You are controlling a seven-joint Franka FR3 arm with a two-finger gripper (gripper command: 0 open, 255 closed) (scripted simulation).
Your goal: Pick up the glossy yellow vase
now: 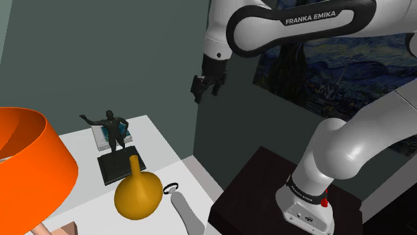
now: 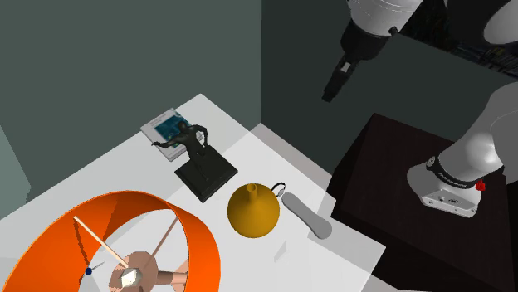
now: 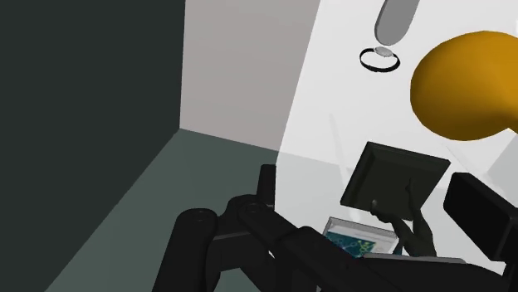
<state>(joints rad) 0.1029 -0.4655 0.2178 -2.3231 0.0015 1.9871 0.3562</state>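
Observation:
The glossy yellow vase [image 1: 137, 193] has a round body and a narrow neck and stands upright on the white table [image 1: 157, 143], near its front edge. In the second exterior view the vase [image 2: 255, 211] sits between the statue's base and a grey object. My black gripper [image 1: 204, 85] hangs high in the air, well above the table and off past its edge toward the shoulder view's right. Its fingers stand apart with nothing between them. In the wrist view the gripper [image 3: 365, 181] is open and the vase [image 3: 465, 83] lies far beyond the fingertips.
A dark figure statue [image 1: 113, 130] on a black square base [image 1: 120, 165] stands just behind the vase, with a book [image 2: 170, 126] behind it. A grey elongated object [image 2: 305, 216] and a small ring [image 2: 280, 189] lie beside the vase. A large orange lampshade [image 1: 27, 167] rises nearby. A dark green wall corner [image 1: 194, 100] is close to the gripper.

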